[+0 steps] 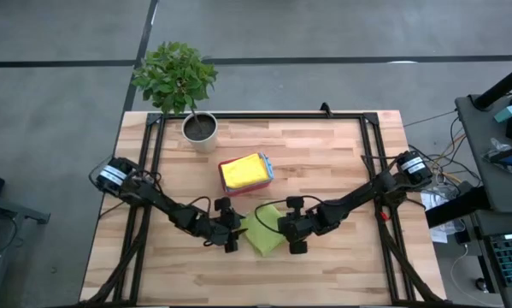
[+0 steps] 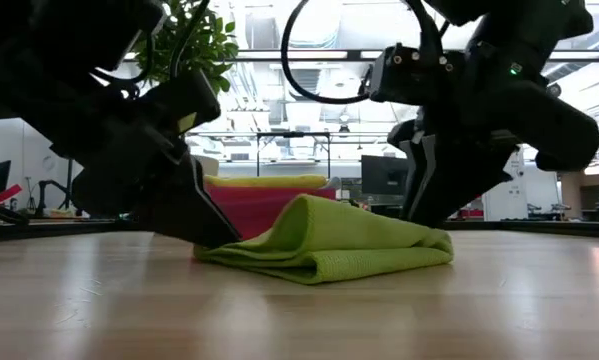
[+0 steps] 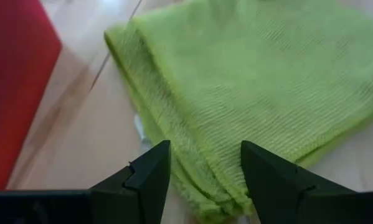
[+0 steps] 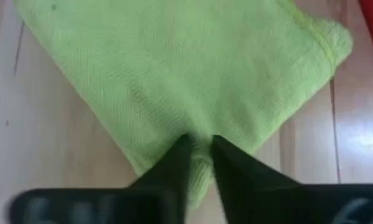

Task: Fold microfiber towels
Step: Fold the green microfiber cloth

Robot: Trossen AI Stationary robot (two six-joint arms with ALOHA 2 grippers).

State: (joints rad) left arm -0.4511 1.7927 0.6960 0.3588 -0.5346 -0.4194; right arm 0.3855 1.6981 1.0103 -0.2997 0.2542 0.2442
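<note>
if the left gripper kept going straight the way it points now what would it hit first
Most likely the lime green towel: the left gripper stands open with the towel's folded edge lying between and just ahead of its fingers. The pink tray lies off to one side, out of that line.

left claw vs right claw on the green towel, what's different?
Left claw stands open, its fingers straddling the folded edge of the lime green towel; right claw is pinched nearly shut on the towel's edge. Left claw sits at the towel's left side, right claw at its right. Both are low at the table, on the same towel.
</note>
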